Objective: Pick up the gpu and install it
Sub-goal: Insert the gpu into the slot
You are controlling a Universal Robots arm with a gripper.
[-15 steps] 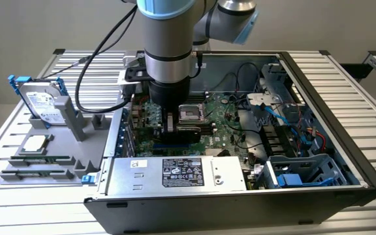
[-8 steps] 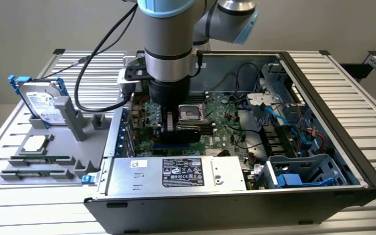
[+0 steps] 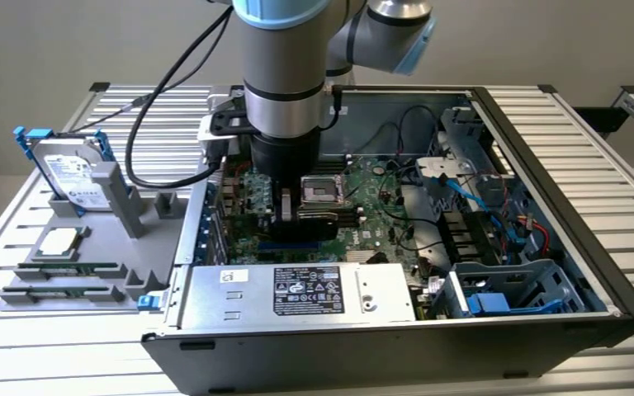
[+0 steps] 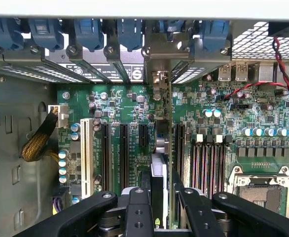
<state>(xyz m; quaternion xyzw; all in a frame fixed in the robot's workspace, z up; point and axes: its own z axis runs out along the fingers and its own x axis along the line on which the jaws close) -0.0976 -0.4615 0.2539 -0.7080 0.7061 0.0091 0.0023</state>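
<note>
My gripper (image 3: 290,213) reaches down into the open computer case (image 3: 537,173), over the green motherboard (image 3: 378,206). It is shut on the gpu (image 3: 314,223), a card with a black face held upright on its edge. In the wrist view the gpu (image 4: 160,170) shows edge-on between my two black fingers (image 4: 137,212), with my gripper (image 4: 165,200) closed around it. Its silver end bracket (image 4: 159,79) reaches the slot openings in the case's rear wall. The card stands in line with the expansion slots (image 4: 124,153). Whether it sits in a slot I cannot tell.
A grey holder (image 3: 96,285) on the exterior view's left carries a hard drive in a blue frame (image 3: 75,177), a processor (image 3: 59,241) and memory sticks (image 3: 69,270). In the case are the power supply (image 3: 295,290), the processor socket (image 4: 260,185), memory slots (image 4: 208,163) and red-black cables (image 4: 282,64).
</note>
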